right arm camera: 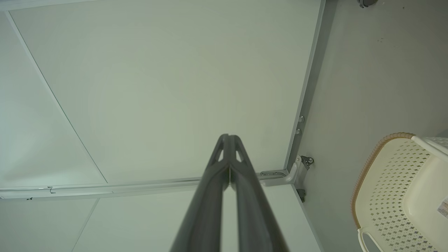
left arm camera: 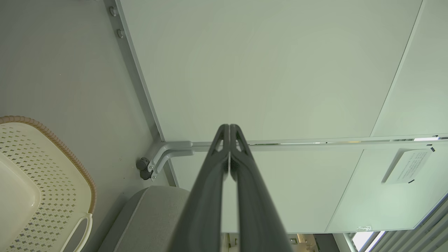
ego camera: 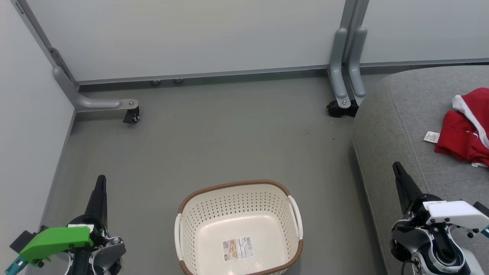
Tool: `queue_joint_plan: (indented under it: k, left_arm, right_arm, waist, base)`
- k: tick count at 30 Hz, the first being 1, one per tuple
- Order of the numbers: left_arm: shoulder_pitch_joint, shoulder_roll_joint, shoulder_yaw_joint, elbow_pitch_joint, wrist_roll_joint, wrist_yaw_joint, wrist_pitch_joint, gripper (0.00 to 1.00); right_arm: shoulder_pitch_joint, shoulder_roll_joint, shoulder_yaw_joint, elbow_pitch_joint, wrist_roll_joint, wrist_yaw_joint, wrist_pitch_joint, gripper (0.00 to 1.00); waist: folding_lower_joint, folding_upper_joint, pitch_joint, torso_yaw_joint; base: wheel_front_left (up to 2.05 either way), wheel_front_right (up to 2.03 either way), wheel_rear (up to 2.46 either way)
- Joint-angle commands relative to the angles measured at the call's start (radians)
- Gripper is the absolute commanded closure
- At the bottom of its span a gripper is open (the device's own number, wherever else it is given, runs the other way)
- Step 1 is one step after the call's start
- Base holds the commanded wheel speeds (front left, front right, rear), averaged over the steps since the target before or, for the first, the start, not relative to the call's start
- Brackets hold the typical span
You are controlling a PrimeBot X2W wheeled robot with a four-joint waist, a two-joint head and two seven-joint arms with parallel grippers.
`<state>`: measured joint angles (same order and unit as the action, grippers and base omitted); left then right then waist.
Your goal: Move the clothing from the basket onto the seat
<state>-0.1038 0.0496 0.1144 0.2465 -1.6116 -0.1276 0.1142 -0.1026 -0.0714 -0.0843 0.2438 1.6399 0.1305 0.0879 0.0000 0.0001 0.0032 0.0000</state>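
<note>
The soft red fabric garment with white trim point(ego camera: 464, 130) lies crumpled at far right on the grey woven sofa cushion point(ego camera: 393, 126). The cream perforated plastic basket point(ego camera: 237, 184), lower centre, is empty. The garment looks light and limp, and a raised fold would suit a pinch. The left gripper point(left arm camera: 229, 128) and right gripper point(right arm camera: 228, 138) are pressed closed, holding nothing.

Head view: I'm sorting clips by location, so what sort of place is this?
Probably a mock living corner in a lab: pale partition panels on grey caster feet, a grey woven-fabric sofa seat and a cream perforated plastic laundry basket.
</note>
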Motion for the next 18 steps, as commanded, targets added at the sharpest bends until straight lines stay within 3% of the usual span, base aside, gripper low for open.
queue_joint_plan:
  k: [1,18]
  left_arm:
    - [-0.011,-0.001,0.002,-0.002,-0.002,-0.006,0.004,1.0]
    - [-0.011,-0.001,0.002,-0.002,-0.002,-0.006,0.004,1.0]
  right_arm:
    - [-0.008,0.001,-0.003,0.002,-0.006,0.0,0.006,1.0]
    - [-0.008,0.005,-0.009,0.003,-0.01,0.0,0.009,1.0]
  waist:
    - [0.0,-0.0001,0.0,0.0]
    - [0.0,-0.0001,0.0,0.0]
  base:
    - [0.0,0.0,0.0]
    - [0.0,0.0,0.0]
